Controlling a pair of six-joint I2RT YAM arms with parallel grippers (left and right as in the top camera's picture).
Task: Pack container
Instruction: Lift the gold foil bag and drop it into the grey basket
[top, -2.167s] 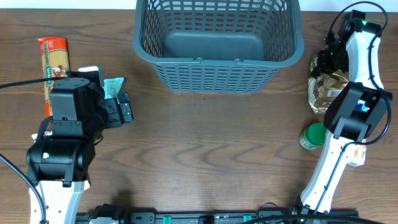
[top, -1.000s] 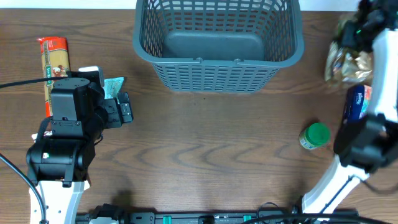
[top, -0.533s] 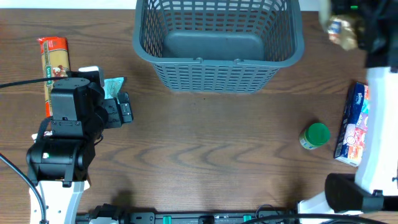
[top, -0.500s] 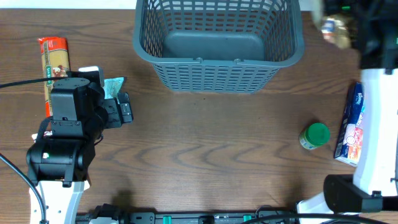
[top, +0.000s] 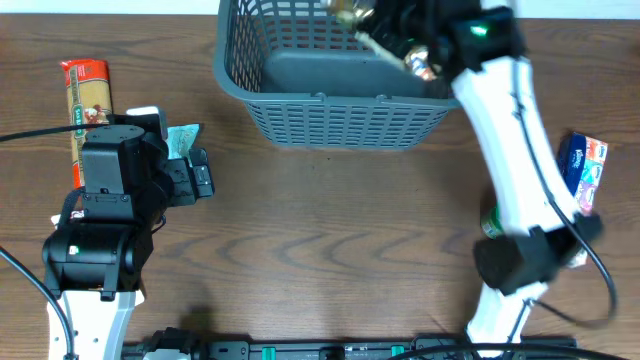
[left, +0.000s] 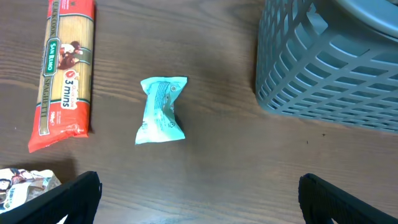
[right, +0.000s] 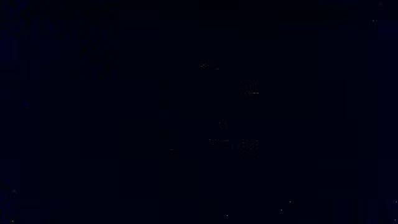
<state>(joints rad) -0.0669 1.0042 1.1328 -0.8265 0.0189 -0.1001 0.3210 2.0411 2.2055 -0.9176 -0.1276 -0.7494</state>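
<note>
The container, a large dark grey-blue lattice basket (top: 350, 112), stands at the back middle of the table; its corner shows in the left wrist view (left: 323, 68). My right gripper (top: 398, 28) is over the basket's right half, shut on a crinkly gold and clear packet (top: 415, 64) held above the basket floor. The right wrist view is fully dark. My left gripper (top: 200, 175) is open and empty above the table at the left (left: 199, 208). A small teal packet (left: 161, 110) lies in front of it, also in the overhead view (top: 183, 137).
A red spaghetti packet (top: 87, 110) lies at the far left (left: 64, 74). A printed packet corner (left: 25, 183) shows beside the left finger. A blue tissue pack (top: 582, 165) lies at the right. A green-lidded jar (top: 488, 222) is mostly hidden behind the right arm.
The right arm lifted the gold packet from the right side, swung left and now holds it over the basket. The blue tissue pack came into view. The left arm has not moved.
</note>
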